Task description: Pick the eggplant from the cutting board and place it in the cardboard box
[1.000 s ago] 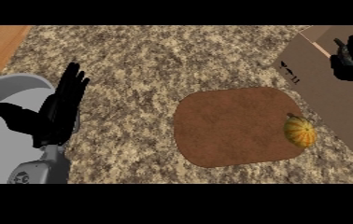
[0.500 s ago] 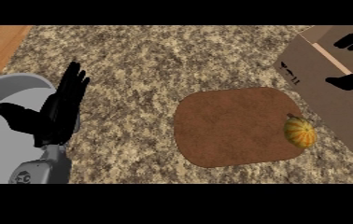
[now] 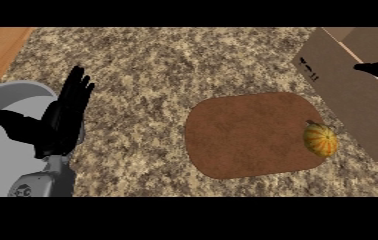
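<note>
The eggplant [image 3: 320, 139] is lying ungrasped at the cutting board's [image 3: 244, 134] right edge beside the cardboard box [image 3: 339, 84], the left hand [image 3: 63, 119] is resting with straight fingers, and the right hand [image 3: 367, 68] is barely showing, fingers unreadable.

left hand [image 3: 65, 118]: open, fingers straight up, at left edge | right hand [image 3: 367, 68]: black tip only, right edge

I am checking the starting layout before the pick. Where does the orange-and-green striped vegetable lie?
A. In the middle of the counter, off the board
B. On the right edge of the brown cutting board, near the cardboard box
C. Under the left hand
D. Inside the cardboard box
B: the striped vegetable lies at the right edge of the brown cutting board, close beside the cardboard box and away from the open left hand.
</note>
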